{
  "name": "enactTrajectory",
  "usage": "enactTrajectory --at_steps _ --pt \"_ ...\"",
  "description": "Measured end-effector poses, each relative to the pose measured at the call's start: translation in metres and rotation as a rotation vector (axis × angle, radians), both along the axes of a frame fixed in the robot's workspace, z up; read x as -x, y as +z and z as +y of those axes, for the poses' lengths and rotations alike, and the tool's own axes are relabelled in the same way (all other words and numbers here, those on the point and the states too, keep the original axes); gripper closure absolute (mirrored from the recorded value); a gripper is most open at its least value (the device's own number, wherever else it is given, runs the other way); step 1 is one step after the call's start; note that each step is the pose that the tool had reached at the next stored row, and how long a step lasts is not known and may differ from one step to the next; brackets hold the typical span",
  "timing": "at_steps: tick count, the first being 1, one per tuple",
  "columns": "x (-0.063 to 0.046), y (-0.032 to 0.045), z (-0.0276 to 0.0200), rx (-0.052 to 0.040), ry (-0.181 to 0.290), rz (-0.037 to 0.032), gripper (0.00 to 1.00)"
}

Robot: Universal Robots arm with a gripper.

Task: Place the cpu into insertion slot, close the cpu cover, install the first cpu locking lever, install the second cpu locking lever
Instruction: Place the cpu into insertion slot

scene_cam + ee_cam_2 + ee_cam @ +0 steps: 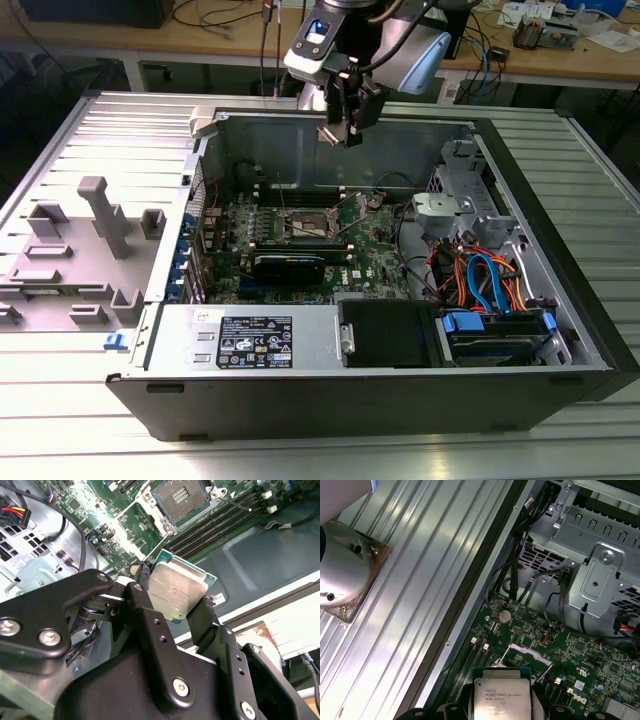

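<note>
Well, gripper (175, 599): I saw it closed partway, its two black fingers (150, 620) clamped on opposite edges of the cpu (176, 591); nothing else touched it.
Cpu: it sat between the fingertips with its silver-grey metal top facing both wrist cameras and a thin green edge showing around the metal. It was held in the air, clear of the board.
Gripper position: in the exterior view it hung over the open computer case (400, 400), near the far wall and well above the green board (372, 252).
Insertion slot (181, 496): in the second wrist view its golden-brown contact field lay bare inside the dark rim, well apart from the held cpu.
Memory slots (215, 527): long black rows ran just beside the insertion slot.
Case: it lay on its side on the ribbed metal table (560, 440), its interior open to the exterior camera.
</note>
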State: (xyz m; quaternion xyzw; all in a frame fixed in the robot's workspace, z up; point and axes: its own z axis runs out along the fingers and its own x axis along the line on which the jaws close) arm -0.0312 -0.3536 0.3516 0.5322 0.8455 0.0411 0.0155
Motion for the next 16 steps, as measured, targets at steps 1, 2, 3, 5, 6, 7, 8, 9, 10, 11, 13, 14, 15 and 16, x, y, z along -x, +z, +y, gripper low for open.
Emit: enactTrajectory --at_steps 1,2,3,5,6,7,8,9,10,11,13,14,15,16 --pt "0.0012 -0.0004 -0.0004 -0.0001 -0.001 -0.0001 0.45" --pt "0.0020 -0.0007 -0.0008 -0.0001 -0.001 -0.0001 0.45" --pt "0.0031 -0.0013 -0.0014 -0.0001 -0.003 -0.0001 0.45" --pt "0.0041 -0.0020 -0.0025 -0.0001 -0.005 0.0000 0.45" --pt "0.0041 -0.0020 -0.0026 0.0001 -0.005 0.0000 0.45" --pt "0.0042 -0.0020 -0.0026 0.0001 -0.005 0.0001 0.45" --pt "0.0042 -0.0022 -0.0026 0.0000 -0.006 0.0000 0.45" --pt "0.0042 -0.0023 -0.0026 0.0001 -0.006 0.0000 0.45" --pt "0.0042 -0.0023 -0.0026 0.0000 -0.006 0.0001 0.45" --pt "0.0042 -0.0023 -0.0026 0.0000 -0.006 0.0000 0.45" --pt "0.0042 -0.0023 -0.0026 0.0001 -0.006 0.0000 0.45" --pt "0.0042 -0.0024 -0.0026 0.0000 -0.006 0.0000 0.45" --pt "0.0042 -0.0024 -0.0026 0.0000 -0.006 0.0000 0.45" --pt "0.0042 -0.0024 -0.0026 0.0001 -0.006 0.0000 0.45"
